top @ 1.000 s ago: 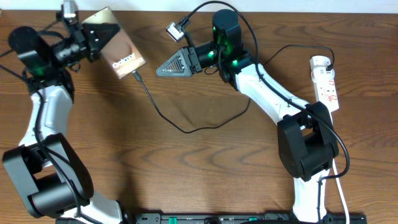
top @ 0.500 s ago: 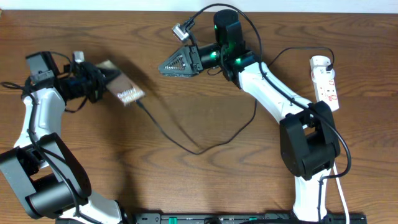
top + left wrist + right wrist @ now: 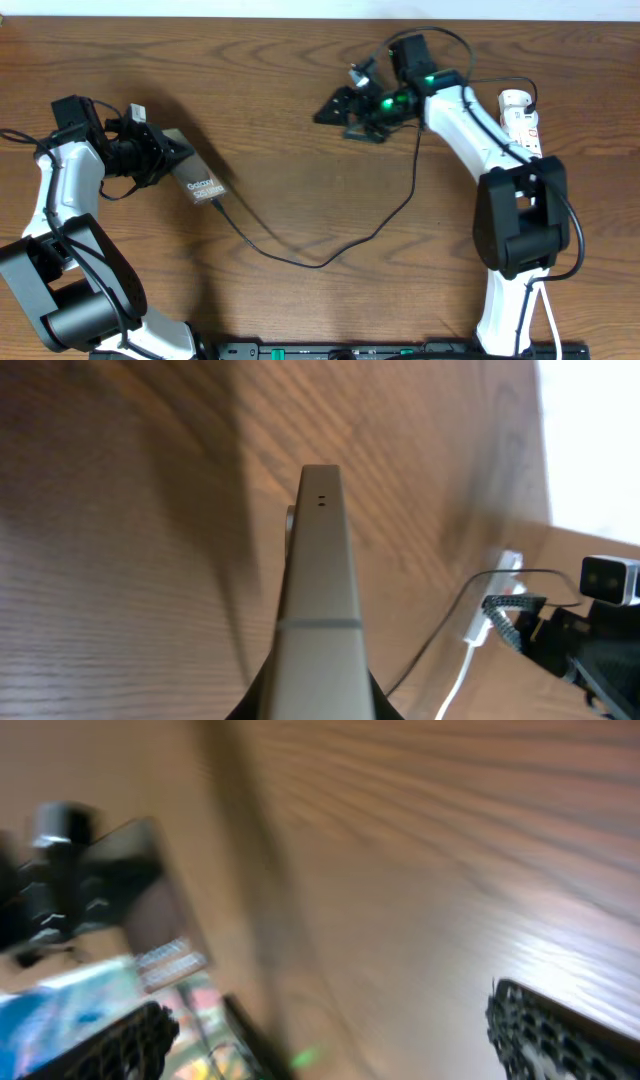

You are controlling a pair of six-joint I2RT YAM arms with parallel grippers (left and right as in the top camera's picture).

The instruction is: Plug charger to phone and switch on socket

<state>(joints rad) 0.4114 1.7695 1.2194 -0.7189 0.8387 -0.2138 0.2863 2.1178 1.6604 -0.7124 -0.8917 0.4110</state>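
Note:
My left gripper (image 3: 160, 152) is shut on the phone (image 3: 196, 177), a flat smartphone with a tan-reflecting screen and white lettering, at the table's left. In the left wrist view the phone's grey edge (image 3: 320, 600) stands between my fingers. The charger cable (image 3: 300, 258), thin and black, has its plug tip (image 3: 218, 203) at the phone's lower end and loops right toward the socket (image 3: 522, 118), a white power strip at the far right. My right gripper (image 3: 335, 108) is open and empty above the table's middle back, apart from the strip. Its view is blurred and shows wood (image 3: 420, 870) between the fingers, with my left gripper and the phone at the left.
The right arm (image 3: 470, 110) reaches across the table's back, with the cable passing under it. A white cord (image 3: 548, 310) runs from the strip along the right edge. The arm bases (image 3: 515, 230) stand at the front on both sides.
My left gripper carried the phone down and toward the front, lower toward the table, dragging the cable. My right gripper swung right toward the power strip.

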